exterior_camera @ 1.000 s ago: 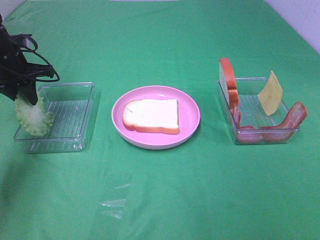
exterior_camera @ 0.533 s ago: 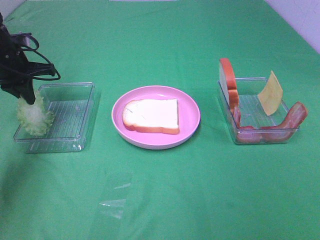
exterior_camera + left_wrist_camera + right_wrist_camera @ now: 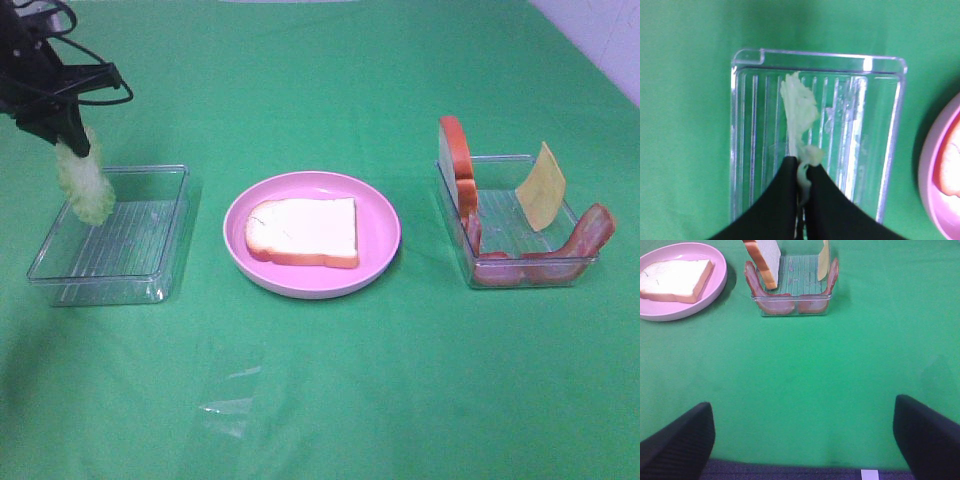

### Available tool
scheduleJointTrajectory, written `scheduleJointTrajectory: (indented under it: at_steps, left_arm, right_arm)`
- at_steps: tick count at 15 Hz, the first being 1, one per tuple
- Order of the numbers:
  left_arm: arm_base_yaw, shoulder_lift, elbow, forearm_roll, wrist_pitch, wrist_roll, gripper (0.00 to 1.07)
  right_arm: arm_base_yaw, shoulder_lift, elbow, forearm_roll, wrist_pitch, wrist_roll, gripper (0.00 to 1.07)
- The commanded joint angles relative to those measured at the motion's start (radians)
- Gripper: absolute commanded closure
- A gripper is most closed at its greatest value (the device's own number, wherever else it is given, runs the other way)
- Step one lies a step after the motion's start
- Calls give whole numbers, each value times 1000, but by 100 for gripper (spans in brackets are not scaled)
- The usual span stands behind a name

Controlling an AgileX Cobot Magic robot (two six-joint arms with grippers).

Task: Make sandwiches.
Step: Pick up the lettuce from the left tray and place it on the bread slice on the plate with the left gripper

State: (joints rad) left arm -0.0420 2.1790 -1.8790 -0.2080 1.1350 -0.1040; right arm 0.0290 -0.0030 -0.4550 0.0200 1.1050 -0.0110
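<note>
My left gripper is shut on a ruffled light-green lettuce leaf and holds it hanging above the left clear tray. In the left wrist view the leaf hangs from my shut fingertips over the tray. One white bread slice lies flat on the pink plate in the middle. The right clear tray holds an upright bread slice, a yellow cheese slice and a bacon strip. My right gripper is open, far from them, over bare cloth.
A green cloth covers the table. A white wall edge shows at the far right. A faint clear plastic scrap lies on the cloth in front of the plate.
My left gripper has risen and moved slightly right, lifting the lettuce out of the left tray. The right arm and the other food have not moved.
</note>
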Motion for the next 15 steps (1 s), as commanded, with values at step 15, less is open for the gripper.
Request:
scheduleJointTrajectory:
  at_steps: [15]
  left_arm:
    - [-399, 120, -207, -415, -170, -6, 107]
  right_arm:
    - [-4, -27, 3, 3, -4, 4, 13]
